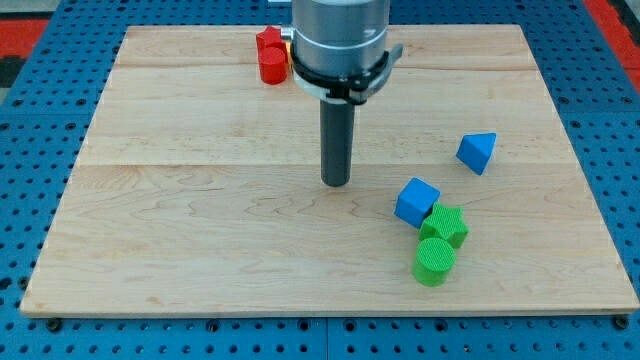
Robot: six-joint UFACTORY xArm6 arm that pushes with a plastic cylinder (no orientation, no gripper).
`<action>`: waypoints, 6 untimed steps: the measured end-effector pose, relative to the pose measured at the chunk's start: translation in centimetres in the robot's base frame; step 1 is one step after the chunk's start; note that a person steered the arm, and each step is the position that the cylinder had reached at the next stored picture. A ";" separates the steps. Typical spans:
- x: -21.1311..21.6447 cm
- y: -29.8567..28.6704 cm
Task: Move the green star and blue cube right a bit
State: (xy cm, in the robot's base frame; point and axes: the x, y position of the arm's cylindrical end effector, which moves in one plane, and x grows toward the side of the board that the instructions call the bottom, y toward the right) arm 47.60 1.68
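Note:
The blue cube lies right of the board's middle, toward the view's bottom. The green star touches its lower right side. A green cylinder sits just below the star, touching it. My tip rests on the board to the left of the blue cube, about a block and a half away and a little higher in the view. It touches no block.
A blue triangular block lies up and right of the cube. A red star-like block and a red cylinder sit at the top, with a yellow block partly hidden behind the arm. The wooden board rests on a blue pegboard.

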 end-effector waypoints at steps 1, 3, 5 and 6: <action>2.3 2.1; 2.9 8.8; 5.5 10.1; 5.5 12.8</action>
